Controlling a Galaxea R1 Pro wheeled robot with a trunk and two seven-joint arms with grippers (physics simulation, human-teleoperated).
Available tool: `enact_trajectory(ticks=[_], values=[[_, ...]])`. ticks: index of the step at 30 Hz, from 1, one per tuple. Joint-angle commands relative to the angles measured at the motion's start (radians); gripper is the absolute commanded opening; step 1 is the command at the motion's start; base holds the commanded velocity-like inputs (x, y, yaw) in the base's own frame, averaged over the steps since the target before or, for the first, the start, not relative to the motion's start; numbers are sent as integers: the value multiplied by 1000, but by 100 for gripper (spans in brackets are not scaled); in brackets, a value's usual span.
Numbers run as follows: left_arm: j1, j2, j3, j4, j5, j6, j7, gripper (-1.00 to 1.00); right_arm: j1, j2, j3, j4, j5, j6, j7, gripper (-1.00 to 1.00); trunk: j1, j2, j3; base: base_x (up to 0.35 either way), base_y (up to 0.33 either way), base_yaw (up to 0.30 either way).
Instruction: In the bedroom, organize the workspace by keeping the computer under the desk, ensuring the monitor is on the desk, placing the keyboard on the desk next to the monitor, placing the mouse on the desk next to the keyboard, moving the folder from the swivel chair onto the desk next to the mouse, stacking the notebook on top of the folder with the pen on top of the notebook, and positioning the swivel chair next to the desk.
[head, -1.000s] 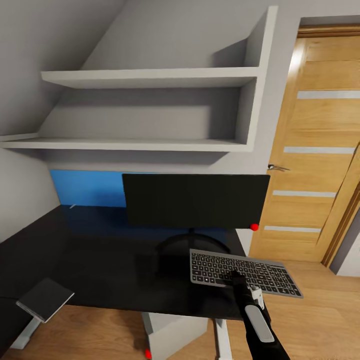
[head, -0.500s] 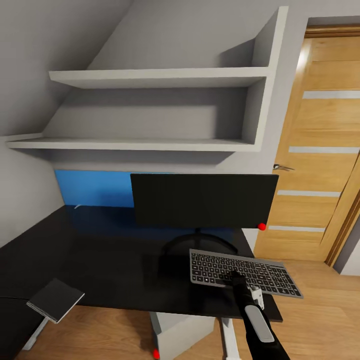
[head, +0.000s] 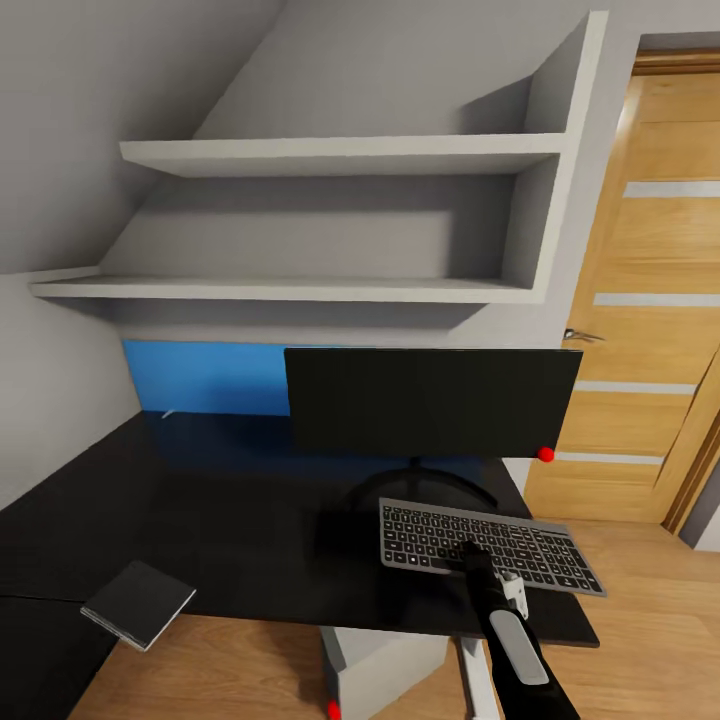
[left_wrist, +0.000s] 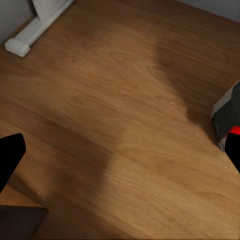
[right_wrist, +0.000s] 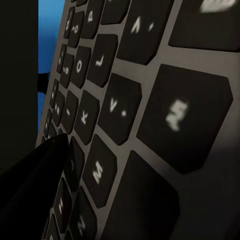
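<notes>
The keyboard (head: 440, 535) is silver-grey with black keys and sits over the right front of the glossy black desk (head: 230, 520), in front of the monitor (head: 430, 400). My right gripper (head: 470, 552) is shut on the keyboard's near edge. In the right wrist view a black finger (right_wrist: 35, 180) lies on the keys (right_wrist: 150, 100). The dark grey notebook (head: 138, 603) overhangs the desk's front left edge. A thin pale pen (head: 168, 412) lies at the back left. The grey computer (head: 385, 670) stands under the desk. My left gripper (left_wrist: 120, 155) is open above the wooden floor.
Two grey wall shelves (head: 330, 290) hang above the monitor, and a blue wall panel (head: 200, 375) is behind it. A wooden door (head: 650, 350) stands to the right. In the left wrist view, a white desk foot (left_wrist: 30, 35) and a corner of the computer (left_wrist: 225, 107) rest on the floor.
The view has shifted, so desk, monitor and door sit further right in the picture. The keyboard and right arm kept their place in it, so the keyboard now lies further left over the desk.
</notes>
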Motion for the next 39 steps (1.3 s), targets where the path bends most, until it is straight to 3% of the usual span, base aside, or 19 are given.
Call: enact_trajectory(ticks=[1,33,39], values=[[-1,0,-8,1,11,-2,-6,100,-1,1,-2,0,-10,-2,3,-100,0,-1,-1,3,112,0],[-1,-1,-8,0,11,-1,-6,100,-1,1,1,2,-2,-5,4,-100,0,-1,-1,0,42,0],[-1,-1,-9,0,9,-2,-6,100,-1,1,20,2,11,-46,1,-100,0,-1,-1,0,0,0]])
